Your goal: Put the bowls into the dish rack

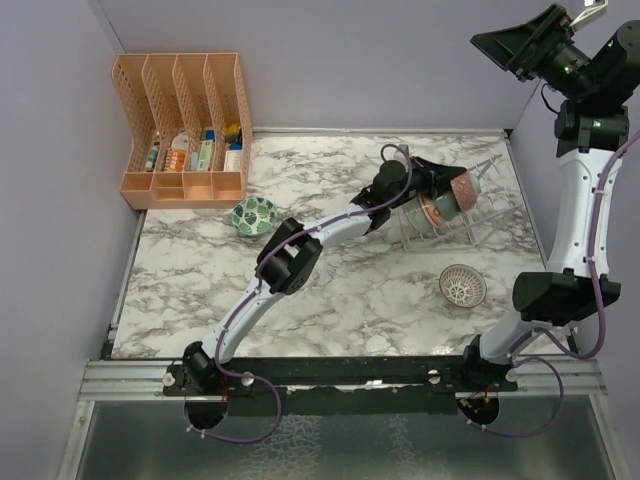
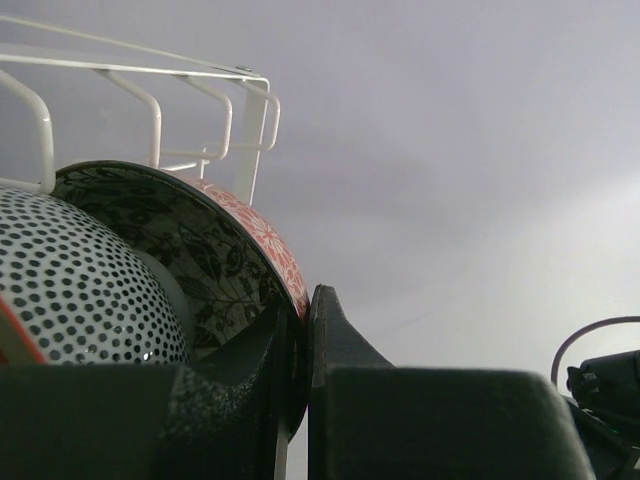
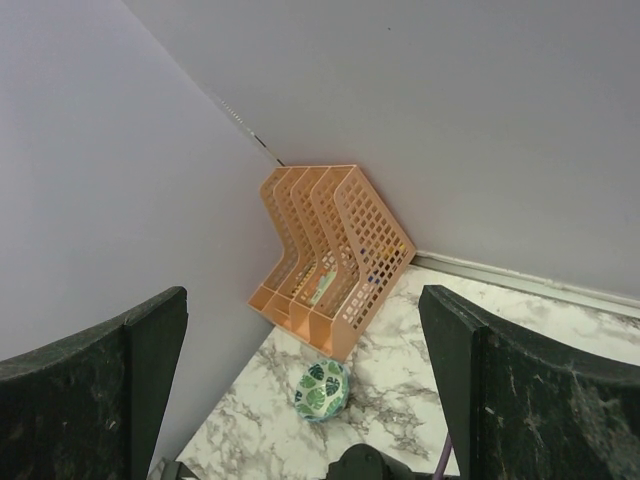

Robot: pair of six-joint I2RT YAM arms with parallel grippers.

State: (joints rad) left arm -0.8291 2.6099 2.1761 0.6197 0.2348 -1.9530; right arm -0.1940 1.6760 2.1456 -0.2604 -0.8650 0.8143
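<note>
Left claw [image 2: 305,320] is clenched on the rim of a red bowl [image 2: 265,235], held at the dish rack [image 1: 445,235] just beside a dotted bowl [image 2: 70,290]. Right claw [image 3: 300,310] is raised high, spread wide. A green bowl [image 1: 254,215] is left on the marbled table [image 1: 330,290] near an orange organizer [image 1: 185,130]; plain grey walls [image 1: 350,60] are seen.

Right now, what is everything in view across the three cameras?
organizer: one, orange, far-left corner of table, small items inside
rack: one, white wire, far right of table
leaf bowl: one, green, on table before the organizer
lattice bowl: one, pink-white, on table nearer than the rack
red bowl: one, red-orange outside, dark leaf pattern inside, on edge at the rack
dotted bowl: one, white with black dots, in rack beside red bowl
table: one, white-grey marble
left gripper: shut on red bowl's rim
right gripper: open, raised high, holding nothing
</note>
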